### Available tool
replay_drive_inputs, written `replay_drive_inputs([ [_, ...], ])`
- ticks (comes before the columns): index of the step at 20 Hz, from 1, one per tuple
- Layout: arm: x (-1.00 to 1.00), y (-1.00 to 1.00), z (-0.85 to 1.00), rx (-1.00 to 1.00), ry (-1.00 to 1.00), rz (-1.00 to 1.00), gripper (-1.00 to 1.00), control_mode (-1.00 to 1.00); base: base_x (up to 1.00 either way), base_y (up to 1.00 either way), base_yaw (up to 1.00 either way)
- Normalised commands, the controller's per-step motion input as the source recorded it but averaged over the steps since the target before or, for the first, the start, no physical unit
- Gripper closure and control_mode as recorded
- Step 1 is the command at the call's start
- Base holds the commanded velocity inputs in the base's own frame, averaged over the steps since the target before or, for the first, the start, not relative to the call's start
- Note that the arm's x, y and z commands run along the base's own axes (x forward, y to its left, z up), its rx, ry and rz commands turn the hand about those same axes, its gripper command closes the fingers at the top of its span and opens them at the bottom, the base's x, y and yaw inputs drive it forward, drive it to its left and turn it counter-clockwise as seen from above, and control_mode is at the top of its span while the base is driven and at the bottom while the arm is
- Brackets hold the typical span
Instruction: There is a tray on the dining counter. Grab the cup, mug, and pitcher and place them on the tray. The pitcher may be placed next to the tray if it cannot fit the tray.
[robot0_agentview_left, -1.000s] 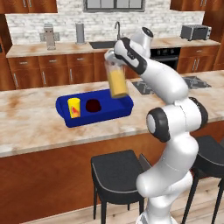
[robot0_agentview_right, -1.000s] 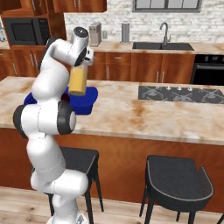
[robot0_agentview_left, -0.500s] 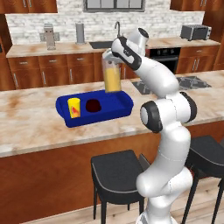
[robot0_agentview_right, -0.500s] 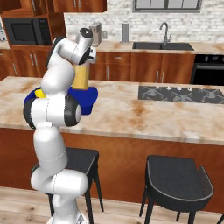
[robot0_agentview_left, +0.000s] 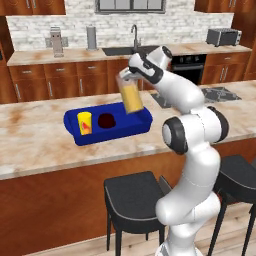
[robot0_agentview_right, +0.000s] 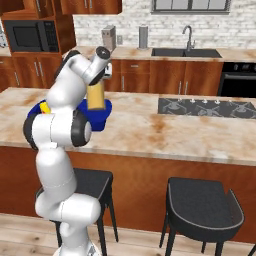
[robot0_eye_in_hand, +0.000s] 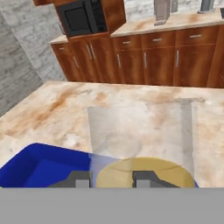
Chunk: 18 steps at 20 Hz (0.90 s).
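Up left, fingers (robot0_agentview_left: 127, 76) pinch pitcher (robot0_agentview_left: 132, 96) above tray (robot0_agentview_left: 107, 131); cup (robot0_agentview_left: 84, 122), mug (robot0_agentview_left: 106, 121) visible inside.

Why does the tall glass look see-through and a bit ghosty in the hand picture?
Hand view: the pitcher is clear, so the dining counter shows through it, softly blurred. Left base view: its orange liquid looks sharper, above the tray.
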Motion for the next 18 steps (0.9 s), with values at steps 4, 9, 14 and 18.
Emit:
replay_drive_inputs([
  [4,0.0,0.28,-0.16,0.0,-0.11,0.01,1.0,-1.0,0.0,0.0,0.0],
  [9,0.23,0.33,0.0,0.0,0.0,0.0,1.0,-1.0,0.0,0.0,0.0],
  [14,0.38,0.0,0.03,0.0,0.0,0.0,1.0,-1.0,0.0,0.0,0.0],
  [18,-0.01,0.0,0.0,0.0,0.0,0.0,1.0,-1.0,0.0,0.0,0.0],
])
